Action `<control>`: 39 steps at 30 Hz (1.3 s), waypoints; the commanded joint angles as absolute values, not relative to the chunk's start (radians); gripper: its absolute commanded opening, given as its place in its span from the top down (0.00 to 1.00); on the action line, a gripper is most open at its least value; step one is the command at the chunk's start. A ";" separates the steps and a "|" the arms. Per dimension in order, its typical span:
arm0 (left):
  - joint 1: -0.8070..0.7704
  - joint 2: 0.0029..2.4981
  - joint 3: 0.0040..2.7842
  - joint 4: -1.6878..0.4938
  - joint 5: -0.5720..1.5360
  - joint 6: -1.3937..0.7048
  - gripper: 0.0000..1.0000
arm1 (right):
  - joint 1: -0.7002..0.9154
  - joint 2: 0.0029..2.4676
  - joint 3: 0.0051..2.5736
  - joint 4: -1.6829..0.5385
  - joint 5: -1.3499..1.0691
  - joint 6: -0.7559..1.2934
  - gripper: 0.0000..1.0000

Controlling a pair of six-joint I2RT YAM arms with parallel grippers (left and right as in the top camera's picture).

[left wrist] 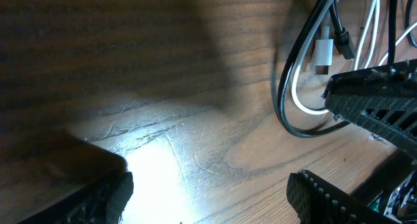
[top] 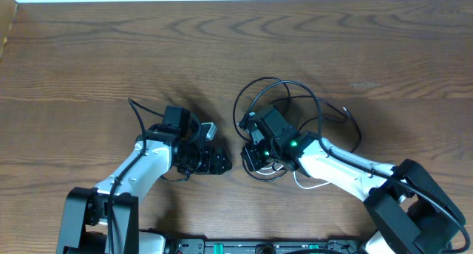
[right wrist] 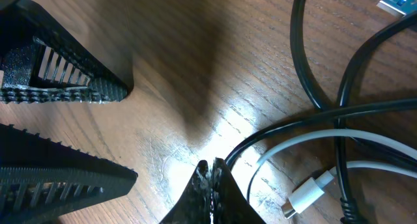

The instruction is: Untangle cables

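Note:
The cables lie in a tangle right of centre: black loops (top: 295, 110) and a white cord (top: 310, 184) under my right arm. In the left wrist view a black loop (left wrist: 287, 87) curves round a white cord (left wrist: 301, 100) with a white plug (left wrist: 324, 51). My left gripper (left wrist: 212, 191) is open over bare wood, left of the tangle. My right gripper (right wrist: 212, 168) is shut with nothing between its tips. A black cable (right wrist: 280, 127) runs just right of its tips, beside a white cord (right wrist: 339, 139) and a white plug (right wrist: 306, 195).
The two grippers face each other closely, left gripper (top: 213, 162) and right gripper (top: 250, 156). The left fingers (right wrist: 58, 74) fill the left of the right wrist view. A blue plug end (right wrist: 397, 2) lies at the top right. Brown wooden table (top: 111, 55) all round.

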State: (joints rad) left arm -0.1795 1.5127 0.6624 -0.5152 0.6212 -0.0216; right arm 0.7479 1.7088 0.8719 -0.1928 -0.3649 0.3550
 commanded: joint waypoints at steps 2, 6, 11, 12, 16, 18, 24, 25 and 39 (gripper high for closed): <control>-0.175 1.526 0.656 -0.508 0.537 -0.004 0.18 | 0.755 1.721 0.874 -0.190 -0.377 0.343 0.99; -0.175 1.526 0.656 -0.507 0.537 -0.004 0.18 | 0.755 1.721 0.874 -0.191 -0.377 0.343 0.99; -0.175 1.526 0.656 -0.507 0.537 -0.004 0.17 | 0.755 1.721 0.874 -0.191 -0.377 0.343 0.99; -0.175 1.526 0.656 -0.507 0.537 -0.004 0.17 | 0.755 1.721 0.874 -0.192 -0.377 0.343 0.99; -0.175 1.526 0.656 -0.507 0.537 -0.004 0.17 | 0.755 1.721 0.874 -0.195 -0.381 0.343 0.99; -0.175 1.526 0.656 -0.507 0.537 -0.004 0.17 | 0.755 1.721 0.874 -0.194 -0.392 0.343 0.99; -0.175 1.526 0.656 -0.507 0.537 -0.004 0.18 | 0.755 1.721 0.874 -0.196 -0.405 0.343 0.99; -0.175 1.526 0.656 -0.507 0.537 -0.004 0.18 | 0.755 1.721 0.874 -0.195 -0.412 0.343 0.99; -0.175 1.526 0.656 -0.507 0.537 -0.004 0.18 | 0.755 1.721 0.874 -0.194 -0.459 0.352 0.99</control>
